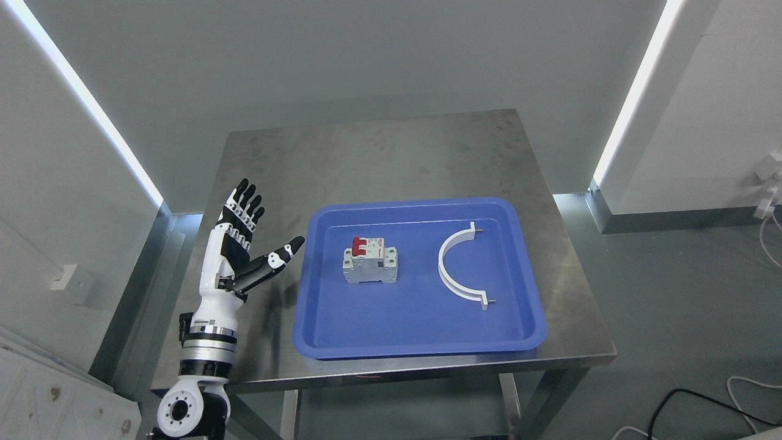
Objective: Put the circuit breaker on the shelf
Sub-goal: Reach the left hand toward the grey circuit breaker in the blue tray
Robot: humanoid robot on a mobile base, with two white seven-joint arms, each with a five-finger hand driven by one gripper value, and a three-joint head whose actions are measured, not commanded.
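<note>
Counter (391, 153): plain steel one, kinda scuffed and smudgy on top, sitting in a corner between pale walls with bright light strips running along both sides.

Tray (342, 330): blue plastic, shallow with rounded corners, parked on the front half of the counter and pretty much hugging the near edge.

Circuit breaker (370, 260): white body with red toggles on top, lying in the left-middle part of the tray. Nothing is touching it, it's just lying there on the blue.

Curved bracket (455, 269): white half-ring clamp thing with little pins at both ends, in the right half of the tray, opening toward the right. Well apart from the circuit breaker.

Left robot hand (247, 241): white and black, arm coming up from the lower left. It's raised over the left side of the counter, just outside the tray's left rim. Fingers (244, 201) are straight and pointing away toward the back wall, thumb stuck out to the right toward the tray. So fully spread apart, gripping nothing at all.

Floor: grey, with a few cables lying at the lower right.
</note>
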